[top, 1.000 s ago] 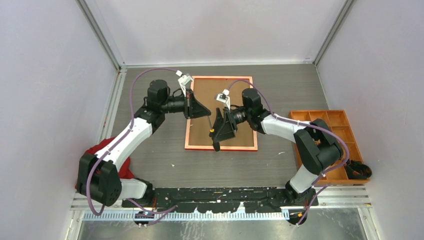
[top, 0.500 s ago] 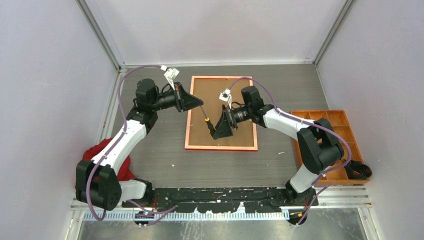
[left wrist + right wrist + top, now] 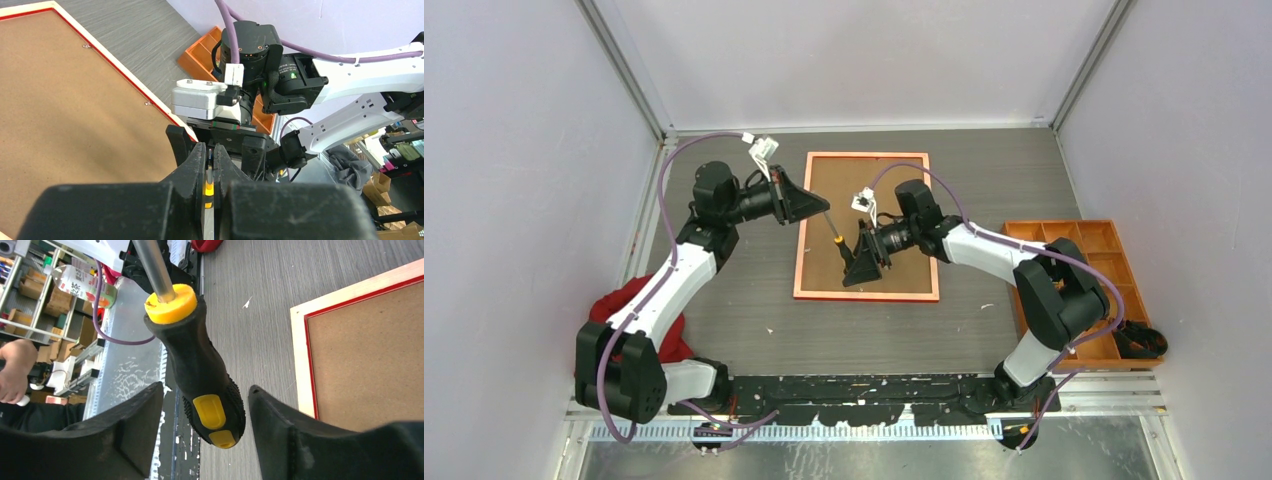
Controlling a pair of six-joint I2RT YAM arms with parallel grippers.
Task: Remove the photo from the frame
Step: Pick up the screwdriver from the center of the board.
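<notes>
Your left gripper (image 3: 210, 150) is pinched fully shut on the metal shaft of a screwdriver (image 3: 205, 375), holding it in the air over the left part of the frame. Your right gripper (image 3: 205, 389) stands open around the screwdriver's black-and-yellow handle. Its fingers (image 3: 137, 415) sit one on each side, with a clear gap on one side and a much narrower one on the other. From the wrist view you can't tell whether that nearer finger touches.

On the grey wood-grain table (image 3: 984, 190), a red cloth (image 3: 629, 295) lies by the left arm's base. An orange compartment tray (image 3: 1096, 240) sits at the right edge, well apart from the frame. Below both grippers the frame (image 3: 884, 295) lies flat, back up, with its brown backing board (image 3: 849, 172) filling the rim. The photo is hidden under that board. Pale walls (image 3: 854, 60) close in the table at the far end and both sides.
</notes>
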